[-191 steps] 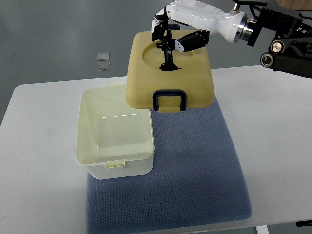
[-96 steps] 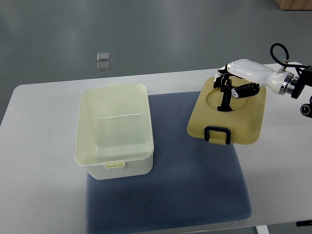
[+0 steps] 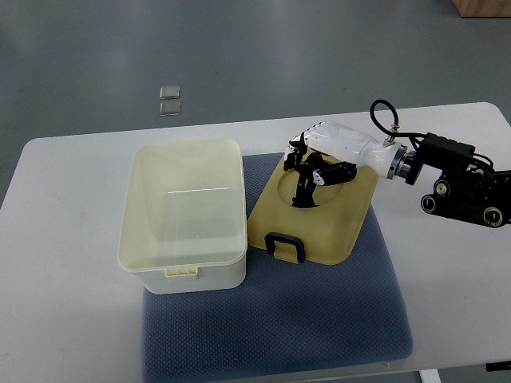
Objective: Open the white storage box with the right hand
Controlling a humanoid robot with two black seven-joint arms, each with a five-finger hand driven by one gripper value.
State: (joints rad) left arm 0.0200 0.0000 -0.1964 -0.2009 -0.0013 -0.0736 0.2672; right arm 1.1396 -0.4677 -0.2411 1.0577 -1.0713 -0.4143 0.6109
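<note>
White storage box [image 3: 184, 211] sits open, well off to my right hand's [image 3: 313, 163] far side across the mat, lid already off it. Lid [image 3: 311, 211] is directly under my hand, lying on the blue mat [image 3: 319, 311] with one long edge just beside the box's wall, maybe touching, can't tell. Dark latch handle [image 3: 286, 245] on the lid's near edge, below my hand.

My right hand is clenched on the lid: dark fingers [image 3: 307, 187] gripping the black handle in the round recess on its top, thumb side against the recess rim. Lid looks slightly tilted, not sure it's flat on the mat yet. My left hand isn't visible anywhere.

Judgement: opening is basically done, what's left is setting the lid flat and letting go.

Risks from here:
- If I release while the lid is tilted, it could slide on the mat or bump the box and shove it.
- Fingers closed on the lid's black handle could catch on it when I pull up, dragging the lid along or flipping it.
- Lid's far corner overhangs the mat edge onto the white table [image 3: 64, 239]; uneven footing could make it rock.
- Pushing further away from my arm would jam the lid into the box wall.

Two small clear squares [image 3: 168, 100] on the floor beyond the table, irrelevant.
</note>
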